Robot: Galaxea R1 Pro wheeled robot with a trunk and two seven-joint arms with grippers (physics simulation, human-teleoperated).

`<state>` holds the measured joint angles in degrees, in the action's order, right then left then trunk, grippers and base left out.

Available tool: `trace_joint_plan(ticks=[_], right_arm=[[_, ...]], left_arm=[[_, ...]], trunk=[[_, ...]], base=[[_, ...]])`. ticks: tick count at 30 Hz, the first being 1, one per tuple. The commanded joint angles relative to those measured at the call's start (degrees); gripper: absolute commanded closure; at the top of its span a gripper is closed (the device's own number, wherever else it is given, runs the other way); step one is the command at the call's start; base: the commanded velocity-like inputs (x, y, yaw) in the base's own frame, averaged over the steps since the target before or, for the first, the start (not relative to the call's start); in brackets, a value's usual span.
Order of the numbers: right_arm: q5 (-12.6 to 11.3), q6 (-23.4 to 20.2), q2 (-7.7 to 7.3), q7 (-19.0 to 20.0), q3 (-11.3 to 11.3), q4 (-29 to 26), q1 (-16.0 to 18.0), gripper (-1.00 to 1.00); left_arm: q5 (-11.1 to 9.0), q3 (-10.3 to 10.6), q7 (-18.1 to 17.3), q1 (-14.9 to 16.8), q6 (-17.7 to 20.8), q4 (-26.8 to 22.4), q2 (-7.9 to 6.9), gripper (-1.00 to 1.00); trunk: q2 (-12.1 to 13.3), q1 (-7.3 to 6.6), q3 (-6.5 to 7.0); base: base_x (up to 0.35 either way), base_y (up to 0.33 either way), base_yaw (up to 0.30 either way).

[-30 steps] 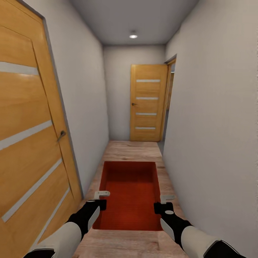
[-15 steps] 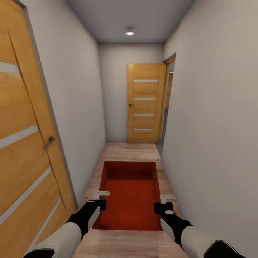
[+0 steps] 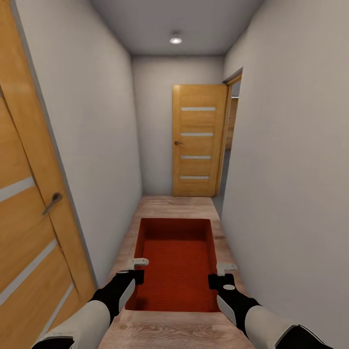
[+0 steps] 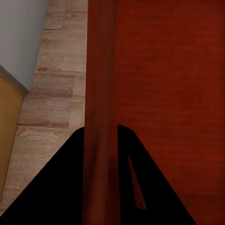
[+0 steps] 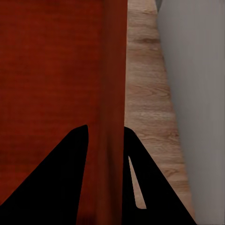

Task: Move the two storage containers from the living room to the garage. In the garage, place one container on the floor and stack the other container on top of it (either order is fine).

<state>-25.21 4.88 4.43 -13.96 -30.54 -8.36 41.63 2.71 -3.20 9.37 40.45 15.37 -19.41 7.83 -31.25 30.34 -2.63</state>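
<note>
Head view has both arms reaching forward and low, white forearms running into black wrists, one on each side of a single orange-red storage container [image 3: 177, 261] carried out in front of the robot above the light wood plank floor [image 3: 169, 206] of a narrow hallway. Left gripper [image 3: 137, 269] sits on the container's left long wall, right gripper [image 3: 219, 274] on its right long wall, the two roughly level with each other and near the end closest to the robot. Left wrist view shows it plainly: two dark fingers [image 4: 65, 187] straddle the thin red wall [image 4: 99, 93], one inside the bin and one outside, closed in tight on it. Right wrist view tells the same story, with the fingers [image 5: 61, 178] pinching the opposite wall [image 5: 112, 75] and plank flooring and pale grey wall beyond. The bin rides level, open top up, its ribbed flat bottom in sight. Count so far: one container, two grippers, two wooden doors, one close on the left [image 3: 24, 203] with a lever handle [image 3: 52, 202] and one at the corridor's far end [image 3: 198, 140], beside an opening in the right wall, plus one ceiling light [image 3: 175, 39].
</note>
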Motion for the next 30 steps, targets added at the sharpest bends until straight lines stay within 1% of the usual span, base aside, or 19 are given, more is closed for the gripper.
trace_joint_plan(ticks=[1,30], right_arm=[[-0.9,0.3,-0.04,-0.1,-0.5,0.2,0.0,1.00],[-0.9,0.3,-0.12,-0.1,-0.5,0.2,0.0,1.00]], left_arm=[[1.1,-1.5,0.2,0.1,0.5,-3.1,-0.01,1.00],[1.1,-1.5,0.2,0.1,0.5,-3.1,-0.01,1.00]], trunk=[[-0.1,0.05,-0.12],[-0.1,0.05,-0.12]], base=[[0.322,0.000,0.000],[0.322,0.000,0.000]])
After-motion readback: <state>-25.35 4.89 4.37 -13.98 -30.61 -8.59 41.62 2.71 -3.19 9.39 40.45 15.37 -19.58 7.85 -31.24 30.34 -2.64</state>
